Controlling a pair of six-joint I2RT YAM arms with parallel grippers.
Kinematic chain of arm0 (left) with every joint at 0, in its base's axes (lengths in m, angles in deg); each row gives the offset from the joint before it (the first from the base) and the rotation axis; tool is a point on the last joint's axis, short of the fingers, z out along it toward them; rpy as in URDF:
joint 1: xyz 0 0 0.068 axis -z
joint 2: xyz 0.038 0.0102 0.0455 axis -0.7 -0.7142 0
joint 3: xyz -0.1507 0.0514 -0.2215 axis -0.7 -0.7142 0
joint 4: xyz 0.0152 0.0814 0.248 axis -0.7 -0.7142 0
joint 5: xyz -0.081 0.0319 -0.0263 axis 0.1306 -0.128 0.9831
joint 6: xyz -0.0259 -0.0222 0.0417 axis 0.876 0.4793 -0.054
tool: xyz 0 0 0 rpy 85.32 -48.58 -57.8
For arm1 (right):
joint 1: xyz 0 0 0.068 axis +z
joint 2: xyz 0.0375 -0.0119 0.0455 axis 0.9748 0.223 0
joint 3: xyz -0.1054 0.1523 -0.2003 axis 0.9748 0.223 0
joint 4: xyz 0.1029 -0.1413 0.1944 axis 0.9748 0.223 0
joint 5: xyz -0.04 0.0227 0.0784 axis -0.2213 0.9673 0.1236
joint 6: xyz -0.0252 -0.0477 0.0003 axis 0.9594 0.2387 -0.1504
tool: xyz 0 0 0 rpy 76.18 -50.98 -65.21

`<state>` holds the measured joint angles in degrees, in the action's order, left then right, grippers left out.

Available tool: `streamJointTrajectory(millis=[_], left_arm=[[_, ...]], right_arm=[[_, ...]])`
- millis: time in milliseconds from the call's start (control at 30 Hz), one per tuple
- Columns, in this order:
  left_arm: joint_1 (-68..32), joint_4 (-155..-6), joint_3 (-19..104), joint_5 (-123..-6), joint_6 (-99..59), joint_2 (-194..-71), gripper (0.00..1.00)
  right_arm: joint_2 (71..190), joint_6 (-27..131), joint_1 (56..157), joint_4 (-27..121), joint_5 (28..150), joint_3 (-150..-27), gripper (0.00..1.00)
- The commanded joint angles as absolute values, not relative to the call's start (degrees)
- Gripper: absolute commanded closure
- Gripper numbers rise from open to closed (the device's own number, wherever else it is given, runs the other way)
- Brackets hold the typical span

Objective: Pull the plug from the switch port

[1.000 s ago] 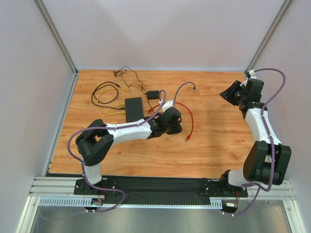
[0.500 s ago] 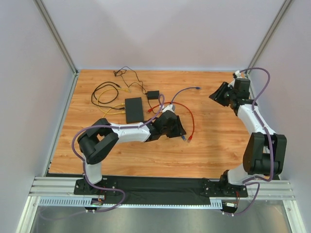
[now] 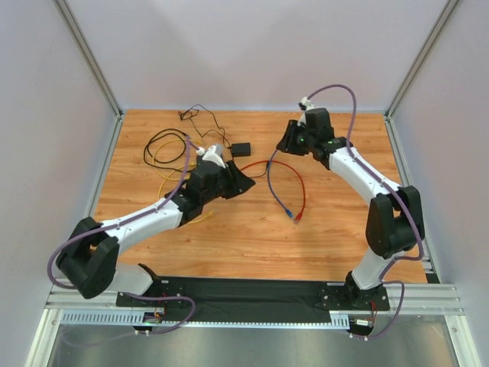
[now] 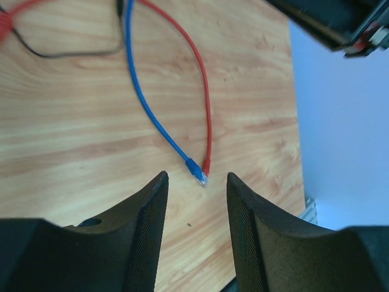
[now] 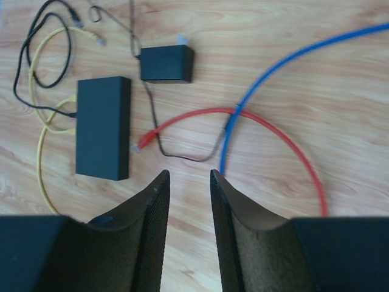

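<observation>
Readable text: none that I can make out in any view.
Switch: its top face shows me plain matte black.
Adapter: plain black too, as I see it.

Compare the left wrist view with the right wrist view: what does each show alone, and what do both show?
Left wrist only: the blue plug and the red plug beside it. Right wrist only: the switch, the small black adapter, the yellow cable. Both: the blue cable and red cable on the wooden table.
</observation>
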<state>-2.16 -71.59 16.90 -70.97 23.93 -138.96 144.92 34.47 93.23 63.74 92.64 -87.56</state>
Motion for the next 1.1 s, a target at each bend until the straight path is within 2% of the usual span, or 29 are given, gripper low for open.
streamJointTrajectory(millis=[0,167,267,400,533,700,833,1067], left_arm=[[-6.36,-74.49,13.96,-72.13,20.52,-130.81,0.49],[-18.48,-74.86,6.76,-69.33,21.83,-122.99,0.47],[-25.95,-72.93,3.77,-65.47,23.15,-121.04,0.47],[-33.16,-68.8,1.12,-61.77,25.35,-121.65,0.47],[-38.61,-62.04,-1.16,-57.82,29.82,-125.07,0.48],[-43.72,-46.93,-4.76,-53.16,36.33,-135.26,0.51],[-43.64,-40.85,-5.65,-52.71,38.09,-141.5,0.56],[-43.72,-33.47,-7.49,-55.35,40.47,-147.4,0.56]], right_arm=[[150.48,35.87,99.07,64.26,89.28,-95.02,0.65],[160.16,35.08,106.55,64.7,89.55,-108.97,0.65],[168.5,35.25,109.98,66.97,90.6,-119.86,0.65],[177.82,37.71,114.19,68.92,90.52,-127.2,0.66],[180.65,41.05,117.8,70.05,90.17,-129.4,0.67],[181.27,42.2,118.34,68.56,89.19,-125.98,0.7],[183.99,42.54,118.42,69.97,90.16,-127.64,0.7],[188.3,41.85,118.42,72.17,92.53,-132.39,0.7]])
